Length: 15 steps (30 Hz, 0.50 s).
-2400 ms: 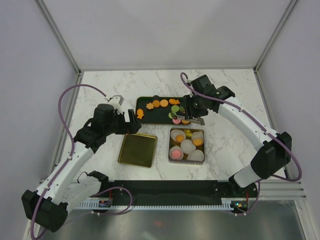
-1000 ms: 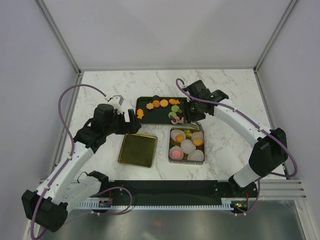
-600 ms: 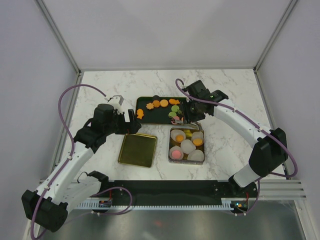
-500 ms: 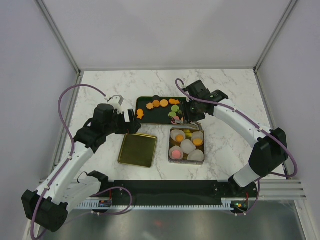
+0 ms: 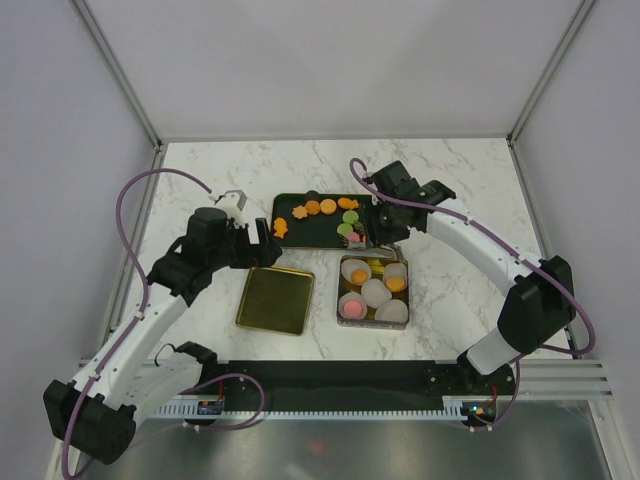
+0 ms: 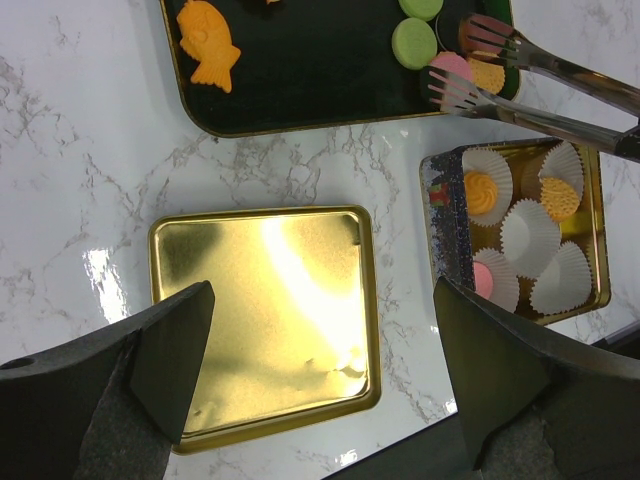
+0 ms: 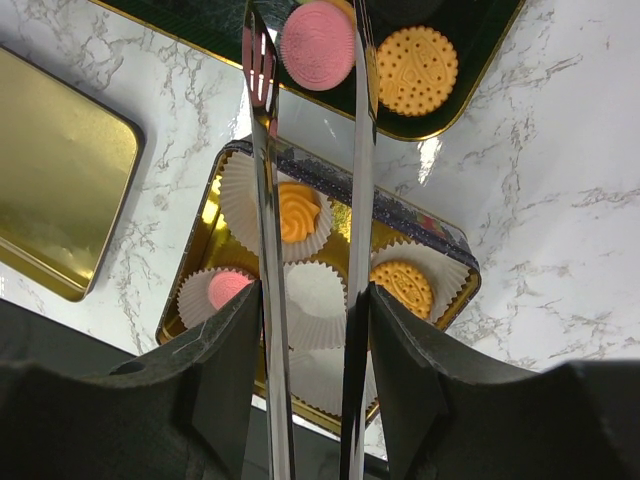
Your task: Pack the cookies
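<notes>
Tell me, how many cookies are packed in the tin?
3. In the tin: an orange swirl cookie far-left, a yellow round biscuit far-right, a pink cookie near-left. The tongs may hide more.

White marble table (image 5: 470,180), grey-veined. Three items sit directly on it: dark tray (image 5: 315,232) at centre; square gold tin (image 6: 448,230) just beside the tray's right end, nearer side; flat gold lid (image 5: 275,299) left of the tin, apart.
</notes>
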### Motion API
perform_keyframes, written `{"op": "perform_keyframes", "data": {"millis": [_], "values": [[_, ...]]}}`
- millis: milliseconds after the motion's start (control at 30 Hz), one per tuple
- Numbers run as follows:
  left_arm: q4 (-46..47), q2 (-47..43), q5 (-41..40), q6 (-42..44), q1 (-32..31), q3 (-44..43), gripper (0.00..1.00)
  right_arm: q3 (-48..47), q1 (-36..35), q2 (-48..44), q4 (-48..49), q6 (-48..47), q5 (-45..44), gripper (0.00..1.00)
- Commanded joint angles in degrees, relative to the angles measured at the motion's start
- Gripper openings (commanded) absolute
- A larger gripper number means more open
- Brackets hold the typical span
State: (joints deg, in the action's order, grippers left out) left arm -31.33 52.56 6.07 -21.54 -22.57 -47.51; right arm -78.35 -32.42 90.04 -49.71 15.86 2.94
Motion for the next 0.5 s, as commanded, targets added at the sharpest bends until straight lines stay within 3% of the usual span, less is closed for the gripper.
{"op": "perform_keyframes", "data": {"millis": [0, 467], "values": [[0.48, -0.35, 0.17, 0.89, 0.33, -0.48, 1.00, -1.81, -0.36, -1.97, 1.37, 0.40, -0.30, 0.54], [0.48, -0.35, 0.17, 0.89, 0.33, -0.39, 1.00, -0.67, -0.45, -2.06, 1.37, 0.49, -2.32, 0.54]]}}
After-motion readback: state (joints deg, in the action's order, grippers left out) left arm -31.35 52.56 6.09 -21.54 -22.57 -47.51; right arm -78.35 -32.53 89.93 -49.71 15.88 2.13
